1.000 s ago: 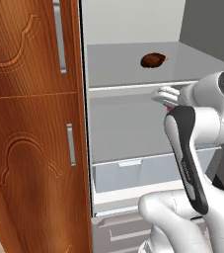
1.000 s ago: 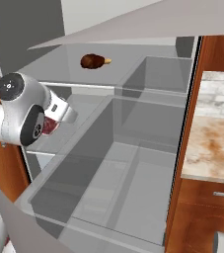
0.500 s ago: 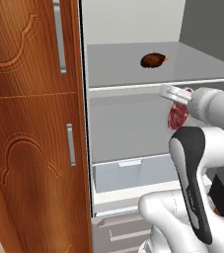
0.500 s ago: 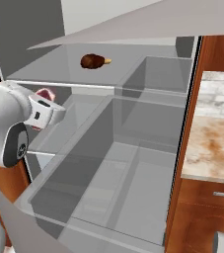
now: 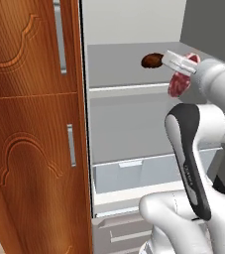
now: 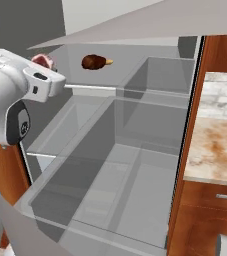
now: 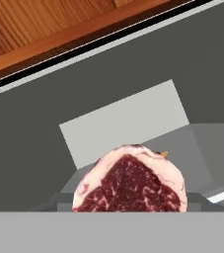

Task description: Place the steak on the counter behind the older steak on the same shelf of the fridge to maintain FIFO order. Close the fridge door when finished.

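1. Before the open fridge [image 5: 134, 30], the gripper [image 5: 182, 67] is raised to shelf [image 5: 119, 74] height, at the shelf's right front.
2. Fingers are closed on the steak [image 5: 179, 82] — held edge-up, red-pink with a pale fat rim [image 7: 130, 185].
3. Older steak [image 5: 152, 60] is seen lying on the shelf, dark brown, just left of the gripper and further in [image 6: 94, 62].
4. Counter [image 6: 217, 140] is seen at right; wooden cabinet [image 5: 32, 124] at left.

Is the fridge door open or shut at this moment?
Open. The fridge interior is exposed: the shelf with the older steak is plainly visible, and the gripper holds the steak at the opening.
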You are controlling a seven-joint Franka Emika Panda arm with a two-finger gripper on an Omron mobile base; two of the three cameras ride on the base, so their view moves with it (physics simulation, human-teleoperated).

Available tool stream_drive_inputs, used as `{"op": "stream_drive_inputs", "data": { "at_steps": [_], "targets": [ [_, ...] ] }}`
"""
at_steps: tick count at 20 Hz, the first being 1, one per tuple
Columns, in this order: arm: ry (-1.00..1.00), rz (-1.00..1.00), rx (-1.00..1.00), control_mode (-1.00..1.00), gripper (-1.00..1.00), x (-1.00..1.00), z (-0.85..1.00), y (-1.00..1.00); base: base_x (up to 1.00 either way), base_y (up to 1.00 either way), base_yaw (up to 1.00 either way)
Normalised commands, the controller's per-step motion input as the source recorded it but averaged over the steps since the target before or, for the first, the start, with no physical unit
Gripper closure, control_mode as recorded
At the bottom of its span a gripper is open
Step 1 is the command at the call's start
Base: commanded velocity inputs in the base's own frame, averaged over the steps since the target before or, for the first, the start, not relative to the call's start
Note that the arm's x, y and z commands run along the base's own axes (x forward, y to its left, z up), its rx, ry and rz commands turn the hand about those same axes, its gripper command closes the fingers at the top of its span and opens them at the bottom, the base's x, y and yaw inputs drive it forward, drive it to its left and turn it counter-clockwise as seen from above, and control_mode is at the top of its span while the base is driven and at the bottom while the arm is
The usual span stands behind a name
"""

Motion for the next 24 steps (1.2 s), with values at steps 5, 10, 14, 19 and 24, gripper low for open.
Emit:
{"op": "stream_drive_inputs", "data": {
  "at_steps": [5,10,14,19,24],
  "targets": [
    [-0.01,0.0,0.0,-1.0,1.0,0.33,0.69,-0.15,0.0,0.0,0.0],
    [0.03,0.0,0.0,-1.0,1.0,0.71,0.13,-0.01,0.0,0.0,0.0],
    [0.06,-0.09,0.0,-1.0,1.0,0.64,0.0,0.0,0.0,0.0,0.0],
    [0.01,-0.22,0.0,-1.0,1.0,0.48,-0.06,0.0,0.0,0.0,0.0],
    [0.05,-0.16,0.07,-1.0,1.0,0.53,0.0,-0.02,0.0,0.0,0.0]
  ]
}}
